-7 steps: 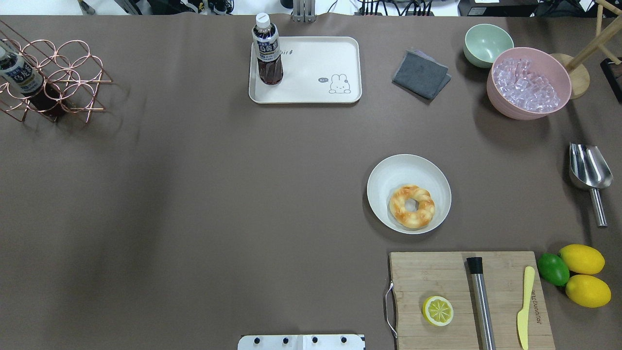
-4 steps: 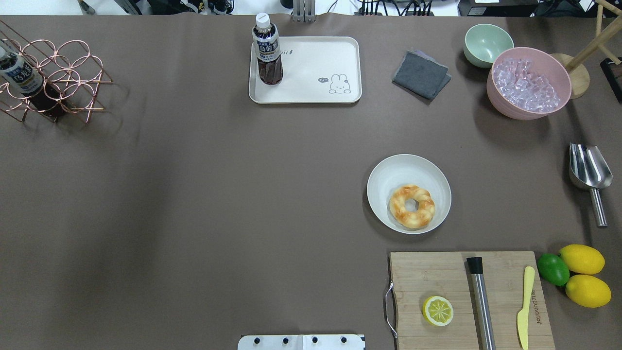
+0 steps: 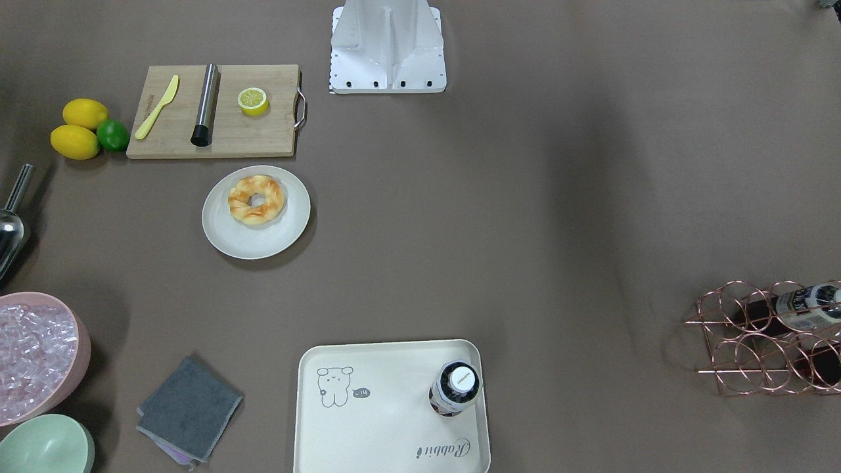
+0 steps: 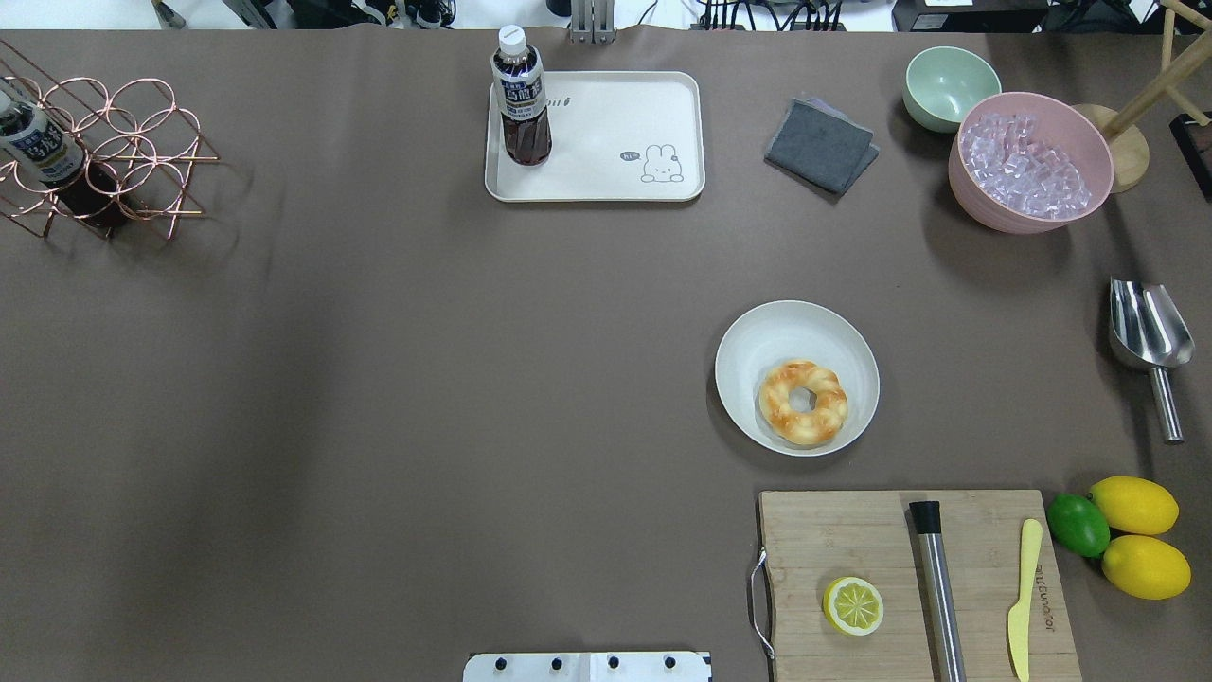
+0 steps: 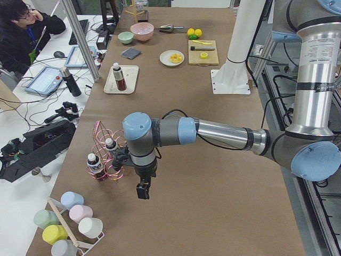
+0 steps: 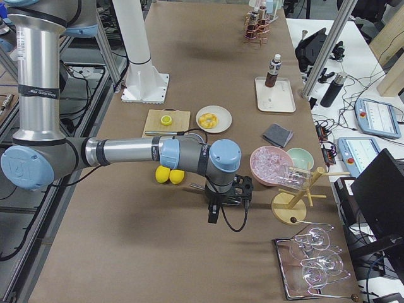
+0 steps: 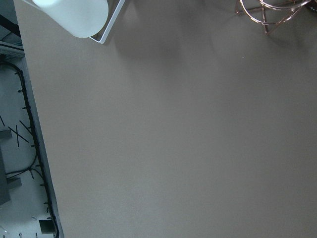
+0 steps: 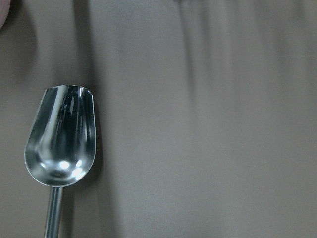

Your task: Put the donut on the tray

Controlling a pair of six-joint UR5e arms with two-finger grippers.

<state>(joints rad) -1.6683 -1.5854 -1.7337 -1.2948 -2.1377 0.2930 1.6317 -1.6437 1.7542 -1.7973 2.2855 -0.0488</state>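
The donut (image 4: 803, 403), a twisted golden-orange ring, lies on a round white plate (image 4: 776, 327) right of the table's middle; it also shows in the front view (image 3: 256, 199). The cream tray (image 4: 606, 142) with the rabbit drawing lies at the far edge, with a dark drink bottle (image 4: 521, 95) upright on its left part. My left gripper (image 5: 143, 190) hangs over the table's left end, far from both. My right gripper (image 6: 213, 214) hangs over the right end. Each shows in a side view only, so I cannot tell whether it is open or shut. Neither wrist view shows fingers.
A wooden cutting board (image 4: 852, 540) with a lemon half (image 4: 853, 605), a steel rod and a yellow knife lies nearest the robot. A pink ice bowl (image 4: 1030, 161), green bowl (image 4: 950, 85), grey cloth (image 4: 820, 145) and steel scoop (image 4: 1148, 332) are at the right. A copper bottle rack (image 4: 104, 152) stands far left.
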